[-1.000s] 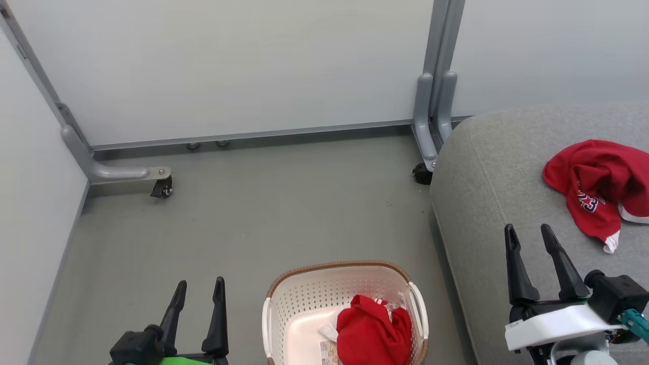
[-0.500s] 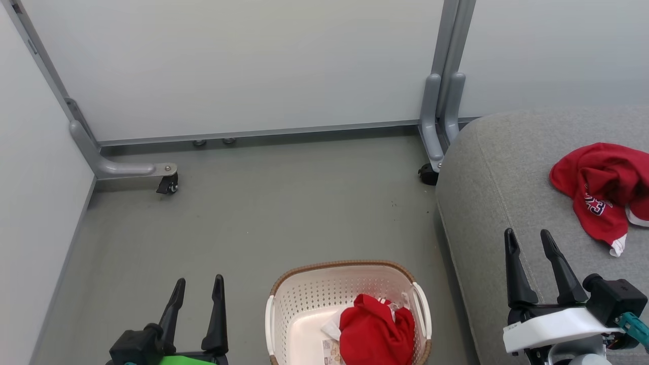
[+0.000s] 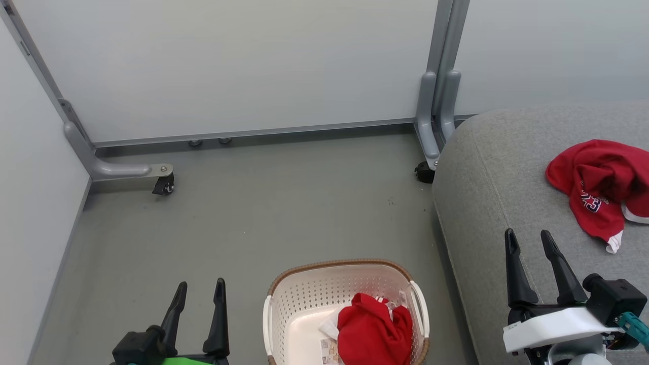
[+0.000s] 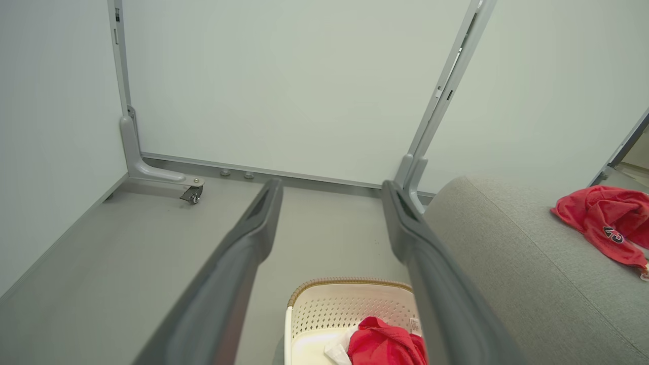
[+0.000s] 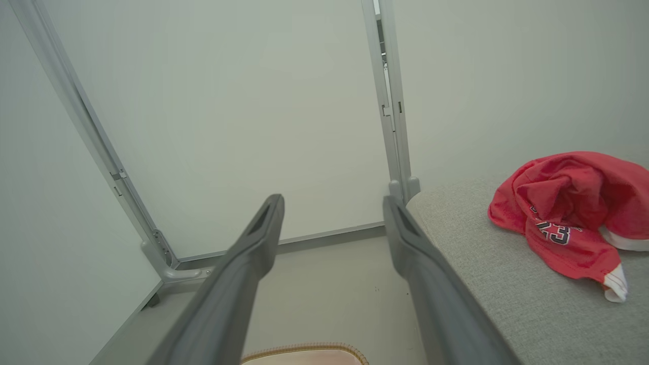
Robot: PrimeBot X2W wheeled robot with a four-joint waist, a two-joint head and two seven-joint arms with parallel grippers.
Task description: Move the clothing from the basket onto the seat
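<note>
A crumpled red garment (image 3: 374, 332) lies in the cream basket (image 3: 304, 299) on the floor at the bottom centre, beside a paper label (image 3: 328, 350). A second red garment printed 23 (image 3: 598, 185) lies on the grey seat (image 3: 487, 167) at the right. My left gripper (image 3: 200, 289) hangs open and holds nothing, to the left of the basket. Over the seat's front left part my right gripper (image 3: 527, 238) is open and holds nothing, left of the 23 garment. The left wrist view shows the basket (image 4: 324, 309) and its garment (image 4: 385, 344) below the fingers; the right wrist view shows the 23 garment (image 5: 568, 223) on the seat (image 5: 471, 238).
Pale partition walls on grey frames close off the back and left. A wheeled foot (image 3: 165, 185) stands at the left, another caster (image 3: 423, 174) beside the seat's corner. Grey floor (image 3: 263, 213) stretches between the walls and the basket.
The whole head view shifted slightly right and then back left, so the camera moved. Garments, basket and both open grippers keep their places relative to one another.
</note>
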